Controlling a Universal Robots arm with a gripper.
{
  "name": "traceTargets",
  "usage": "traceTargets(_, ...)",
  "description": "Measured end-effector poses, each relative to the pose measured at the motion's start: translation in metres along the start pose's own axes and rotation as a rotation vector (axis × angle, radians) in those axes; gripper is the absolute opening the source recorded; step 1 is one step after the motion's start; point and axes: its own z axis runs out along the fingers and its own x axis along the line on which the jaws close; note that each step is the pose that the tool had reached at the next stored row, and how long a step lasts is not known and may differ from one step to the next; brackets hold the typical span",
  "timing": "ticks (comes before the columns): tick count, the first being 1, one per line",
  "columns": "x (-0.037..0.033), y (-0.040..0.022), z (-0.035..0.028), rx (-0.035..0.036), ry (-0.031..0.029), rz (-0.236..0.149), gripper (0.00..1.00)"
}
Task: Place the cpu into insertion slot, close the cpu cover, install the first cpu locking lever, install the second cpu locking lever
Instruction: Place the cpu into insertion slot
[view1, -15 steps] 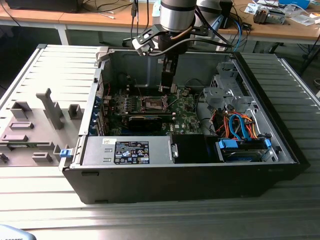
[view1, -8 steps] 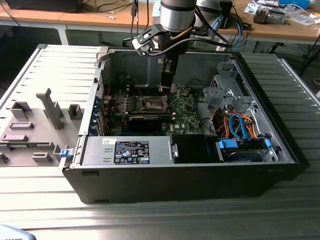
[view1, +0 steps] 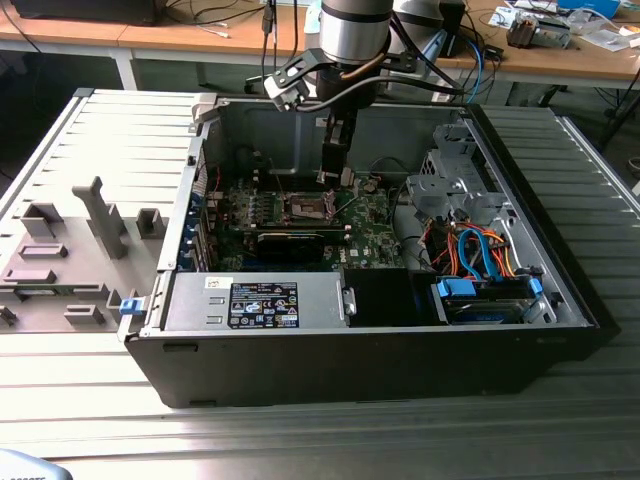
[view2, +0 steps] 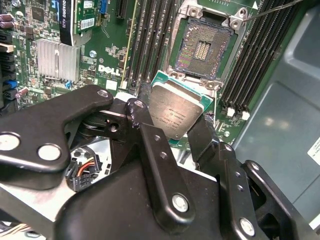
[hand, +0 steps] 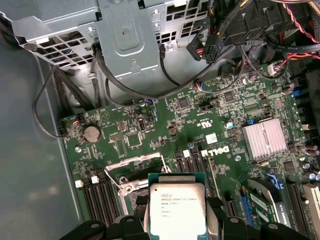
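- Exterior view: black pincer (view1: 333, 172) hangs inside the open black computer case (view1: 400, 350), with the silver-rimmed square insertion slot (view1: 308, 207) at its seven o'clock.
- Second wrist view: pincer clenched on the flat grey-beige square cpu (view2: 176, 111), apart from the bare insertion slot (view2: 204, 50).
- First wrist view: cpu (hand: 177, 212) best lowered level, edges squared.

Tiny print on cpu (hand: 177, 210); white logo (hand: 216, 150) on mobo (hand: 150, 120); sticker (view1: 264, 305) on PSU (view1: 195, 300).

The case (view1: 380, 370) lies open on top, leaving the drop to the insertion slot (view2: 202, 47) clear. Black memory slots (view2: 255, 55) hem it on two sides. The drive cage (view1: 455, 185) and cables (view1: 480, 250) crowd the case's edge at the exterior view's right.
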Motion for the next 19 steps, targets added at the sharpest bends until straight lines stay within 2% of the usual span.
traceTargets(19,0.0000,0.0000,0.0002,0.0009,-0.0002,0.029,0.54)
